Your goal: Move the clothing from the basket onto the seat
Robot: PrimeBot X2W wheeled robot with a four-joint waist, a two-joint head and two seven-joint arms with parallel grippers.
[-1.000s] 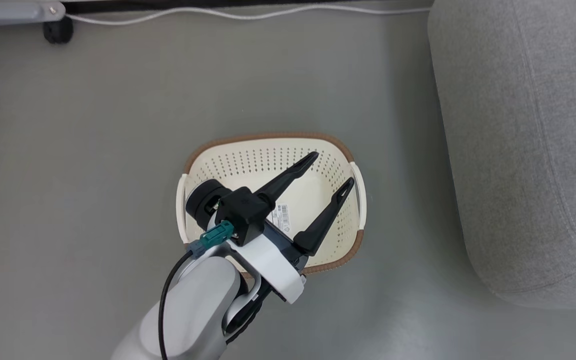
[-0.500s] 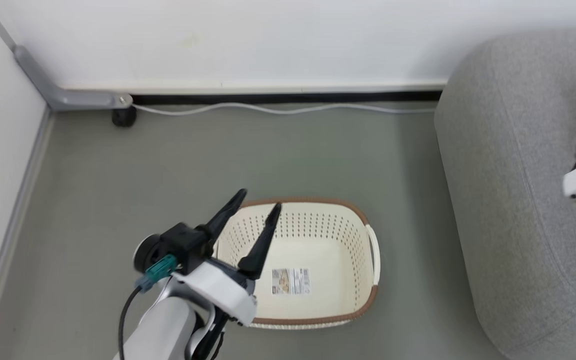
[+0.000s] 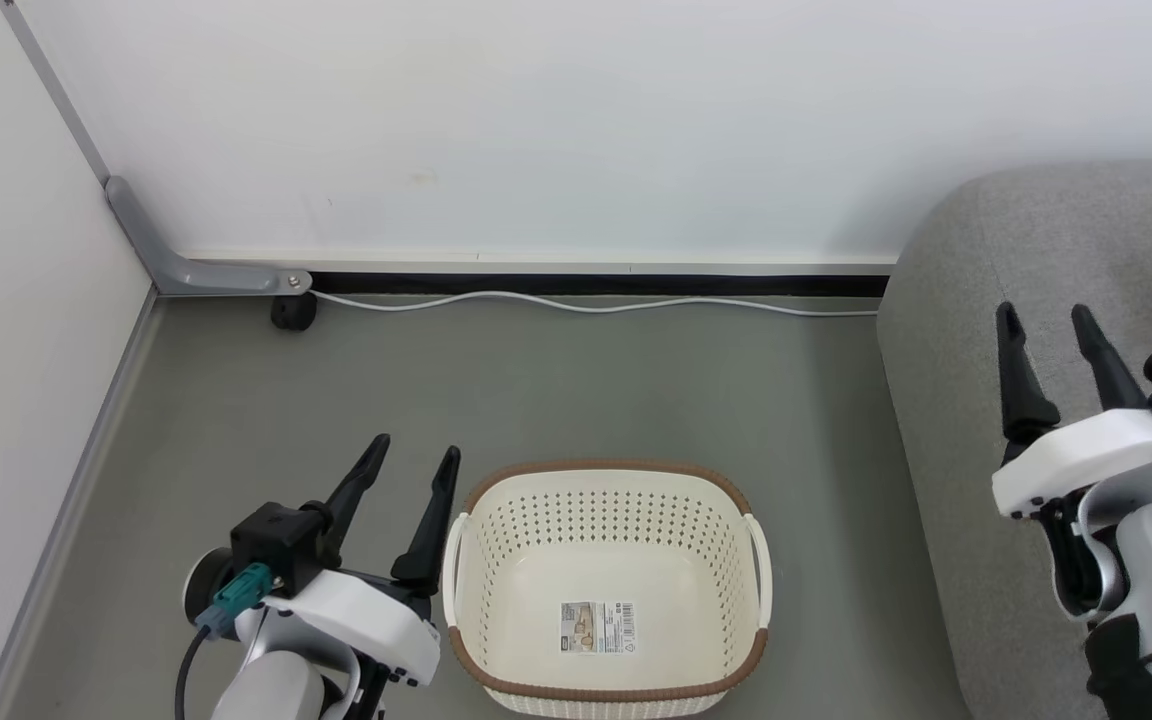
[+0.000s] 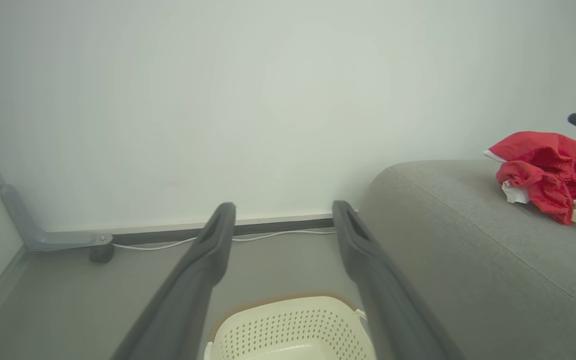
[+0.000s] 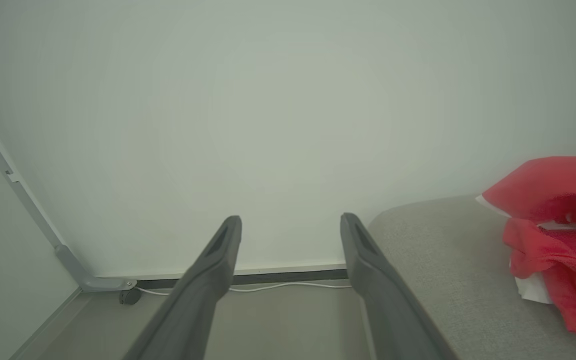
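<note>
Left gripper (image 3: 416,446) was over the basket (image 3: 606,467) a sec ago & has come out, now just beside its left side, outside the rim, fingers apart; view itself has tipped up too, so more of the room shows. White wall (image 3: 536,130) at the back, grey-green floor (image 3: 536,390) below it. Big grey sofa (image 3: 956,420) on the right. Cream basket w/ brown rim stands on the floor near the sofa, not touching it, bare bottom showing. Right gripper (image 3: 1044,310) hangs over the sofa, fingers apart, gripping nothing. Red clothes (image 4: 548,175) lie bunched on top of the sofa, bits of white showing, near the right gripper but apart from it. Thin white cable (image 3: 586,303) runs along the foot of the wall. Barcode sticker (image 3: 597,627) on the basket's bottom
</note>
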